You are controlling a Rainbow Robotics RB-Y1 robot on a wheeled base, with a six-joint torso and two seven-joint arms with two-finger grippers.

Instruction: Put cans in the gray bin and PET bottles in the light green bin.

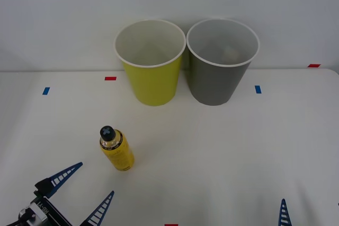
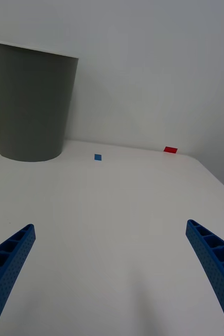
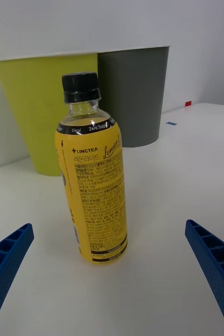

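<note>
The PET bottle stands upright on the counter, near the left gripper and well apart from the light green bin and the gray bin. It looks tall and narrow, so 1 finger clipping it on approach could tip it and send it rolling. The left jaws are spread wide, touching nothing. The right gripper waits low on the right, jaws apart and empty.

Front cam: you look down from above. Wrist cams sit low near tabletop; all share the gray bin.
</note>
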